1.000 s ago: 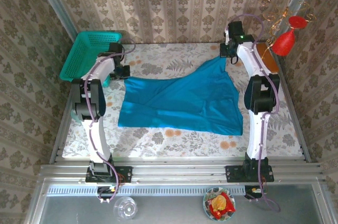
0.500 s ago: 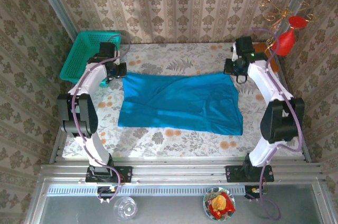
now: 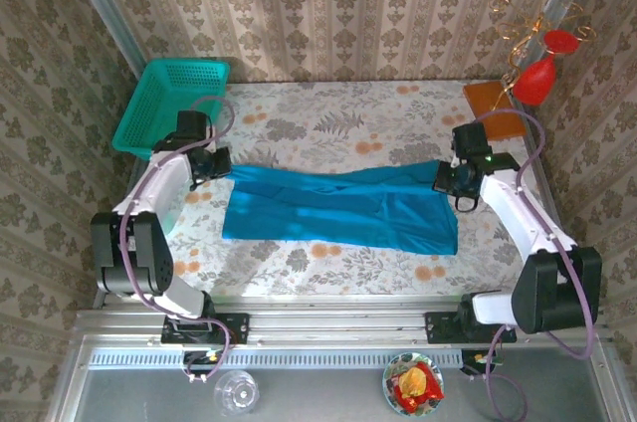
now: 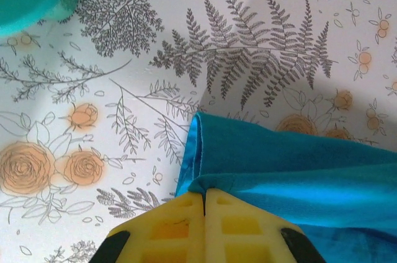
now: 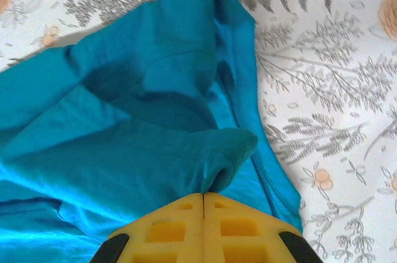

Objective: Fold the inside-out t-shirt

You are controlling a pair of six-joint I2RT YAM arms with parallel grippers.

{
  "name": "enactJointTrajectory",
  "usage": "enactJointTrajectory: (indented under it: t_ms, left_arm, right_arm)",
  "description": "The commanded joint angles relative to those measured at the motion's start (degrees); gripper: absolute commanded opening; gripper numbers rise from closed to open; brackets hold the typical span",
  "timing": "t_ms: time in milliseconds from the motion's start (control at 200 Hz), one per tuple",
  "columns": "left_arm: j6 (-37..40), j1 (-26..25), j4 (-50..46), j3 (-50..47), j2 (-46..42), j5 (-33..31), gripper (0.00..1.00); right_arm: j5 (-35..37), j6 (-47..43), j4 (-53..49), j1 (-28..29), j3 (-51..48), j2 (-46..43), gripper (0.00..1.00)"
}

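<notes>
One t-shirt [image 3: 338,211], two grippers, one basket, one bowl. From above, the blue-teal shirt lies mid-table [image 3: 328,118] as a long band running 9 to 3 o'clock. The left gripper [image 3: 213,165] is on its 9 o'clock end and the right gripper [image 3: 446,181] on its 3 o'clock end.

The wrist cameras add the grip itself. On the left, yellow pads [image 4: 177,229] are pressed together on the shirt's hemmed corner. On the right, pads [image 5: 239,229] are clamped on a bunched fold.

The teal mesh basket [image 3: 171,102] sits tilted at 10 o'clock, its floor showing. The bowl [image 3: 388,379] at 6 o'clock holds something red and yellow.
</notes>
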Motion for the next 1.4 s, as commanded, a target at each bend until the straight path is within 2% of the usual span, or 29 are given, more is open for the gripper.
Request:
enactJointTrajectory:
  t_ms: [0,210,240,295,325,385,470,595,675,920,1080,1205,1245,1305,1395]
  left_arm:
    - [-1.89,0.41,0.42,-3.01,-1.81,0.42,0.0]
    - [-4.18,0.41,2.36,-9.45,-4.01,0.85,0.01]
    - [-4.49,0.41,2.53,-10.04,-4.25,0.9,0.05]
    - [-4.72,0.4,2.36,-10.56,-5.01,0.84,0.14]
    - [-4.73,0.42,2.18,-10.65,-5.67,0.62,0.18]
    - [-4.64,0.41,1.74,-10.46,-7.01,-0.2,0.24]
    - [-3.76,0.17,0.39,-8.82,-8.24,-0.79,0.27]
    - [-1.95,-2.5,-1.9,-4.47,-7.18,0.29,0.28]
    - [-1.32,-5.48,-2.65,-1.3,-4.5,2.66,0.27]
    - [-0.61,-14.12,-4.89,7.33,8.57,7.63,0.2]
    - [-1.1,-17.03,-5.57,8.06,15.06,9.37,0.18]
    - [-1.43,-17.41,-5.33,6.32,18.73,8.93,0.16]
    - [-1.56,-17.44,-5.07,5.74,19.24,8.61,0.15]
    - [-1.74,-17.43,-4.07,4.63,19.13,8.3,0.14]
    - [-1.92,-17.46,-3.47,4.48,18.53,7.57,0.14]
  right_arm:
    - [3.73,3.56,-0.58,-0.32,-3.49,-2.67,0.0]
    - [6.87,7.8,0.22,-0.33,-9.66,-6.85,0.02]
    - [7.13,8.07,0.06,-0.33,-9.98,-7.12,0.06]
    - [7.66,8.38,-0.5,-0.33,-9.72,-7.43,0.24]
    - [7.82,8.43,-0.82,-0.26,-9.22,-7.47,0.3]
    - [7.57,7.94,-1.06,0.1,-7.92,-7.53,0.33]
    - [4.25,6.04,-0.21,1.09,-5.21,-6.04,0.35]
    - [-3.94,2.17,1.01,3.93,-0.04,0.39,0.38]
    - [-6.28,-0.14,0.21,6.3,4.34,6.75,0.39]
    - [-6.06,-3.49,-3.19,10.03,16.82,24.25,0.42]
    - [-6.9,-4.66,-3.23,10.5,19.99,30.46,0.46]
    - [-6.54,-5.0,-4.28,10.56,20.33,32.8,0.46]
    - [-6.91,-5.09,-4.92,10.6,20.24,32.91,0.43]
    - [-6.92,-5.07,-5.99,10.99,19.79,31.91,0.35]
    - [-6.57,-4.6,-7.43,11.95,18.13,28.32,0.14]
